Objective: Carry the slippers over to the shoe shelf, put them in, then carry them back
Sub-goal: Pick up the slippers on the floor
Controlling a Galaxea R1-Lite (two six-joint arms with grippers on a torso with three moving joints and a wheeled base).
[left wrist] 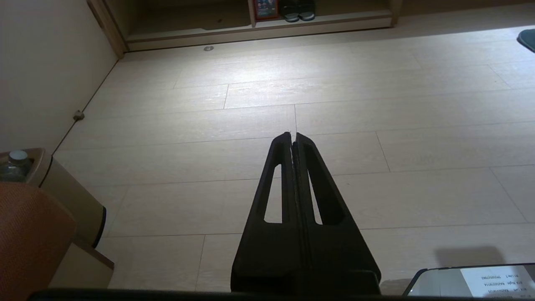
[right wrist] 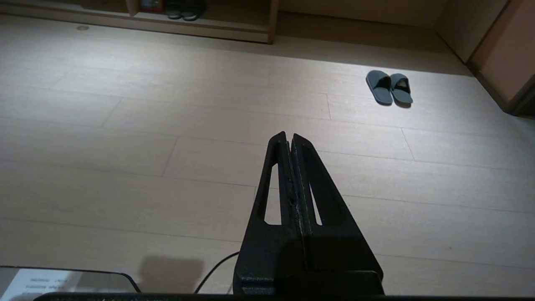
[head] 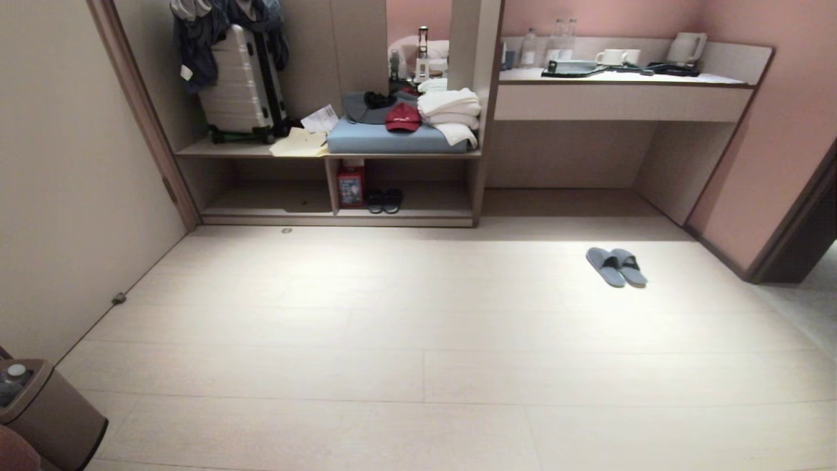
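Shoe shelf (head: pixel 405 212) at 12 o'clock across pale floor (head: pixel 418 340), low and open, dark shoes (head: pixel 384 200) inside beside red box (head: pixel 351 186)
Slippers (head: pixel 616 266) at 1 o'clock on floor, side by side and touching, well apart from shelf (nearer desk counter (head: pixel 621 78))
Left gripper (left wrist: pixel 293 140) clenched empty, above bare floor
Right gripper (right wrist: pixel 289 140) likewise clenched empty, slippers well ahead

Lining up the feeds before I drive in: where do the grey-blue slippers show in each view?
Head view: slippers on the floor, right of centre, before the desk alcove.
Left wrist view: only a dark tip at the right edge.
Right wrist view: upper right.
Shared landmark: dark shoes in the shoe shelf.
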